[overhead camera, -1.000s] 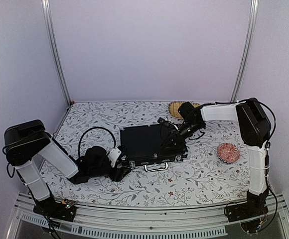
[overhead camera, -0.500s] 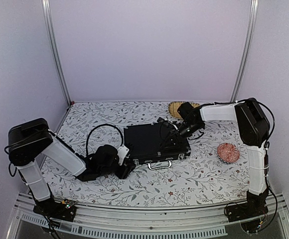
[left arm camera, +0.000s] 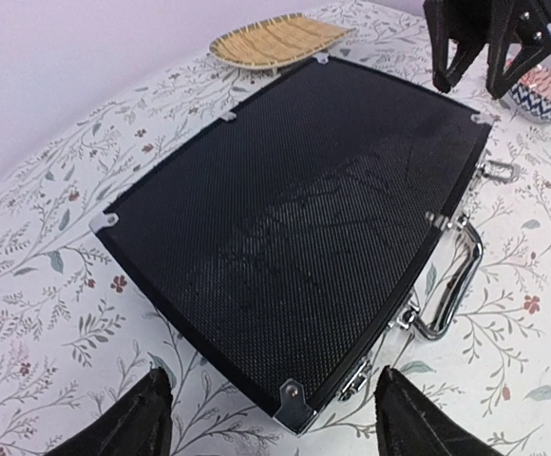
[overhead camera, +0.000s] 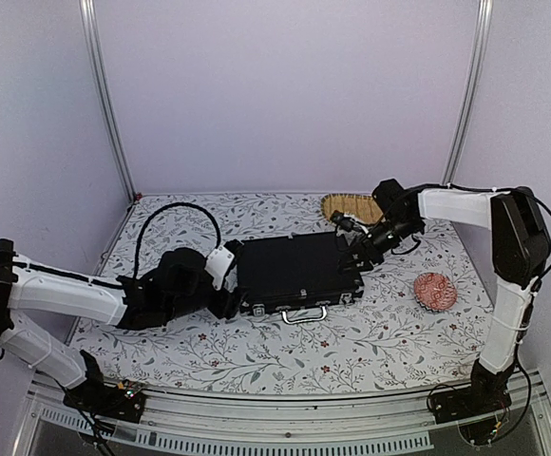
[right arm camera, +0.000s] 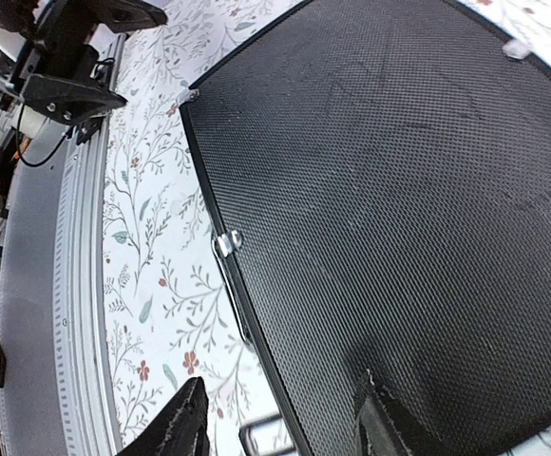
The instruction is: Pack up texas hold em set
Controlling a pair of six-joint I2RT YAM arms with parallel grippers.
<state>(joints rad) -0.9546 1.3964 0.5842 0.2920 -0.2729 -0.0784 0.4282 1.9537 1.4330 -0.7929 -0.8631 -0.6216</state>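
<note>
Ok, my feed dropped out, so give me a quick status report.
Left gripper and right gripper open, empty. Black rectangular briefcase with metal handle closed, lying flat. Woven straw mat, red patterned round dish clear of it.

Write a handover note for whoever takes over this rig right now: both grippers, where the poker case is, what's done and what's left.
Left gripper: open, empty, at the left end of the briefcase.
Right gripper: open, empty, over the case's right end.
Briefcase: lies flat, lid down, handle facing the arms' bases; contents hidden.
Done: lid closed.
Left: check the latches; the views do not show whether they are fastened.
</note>
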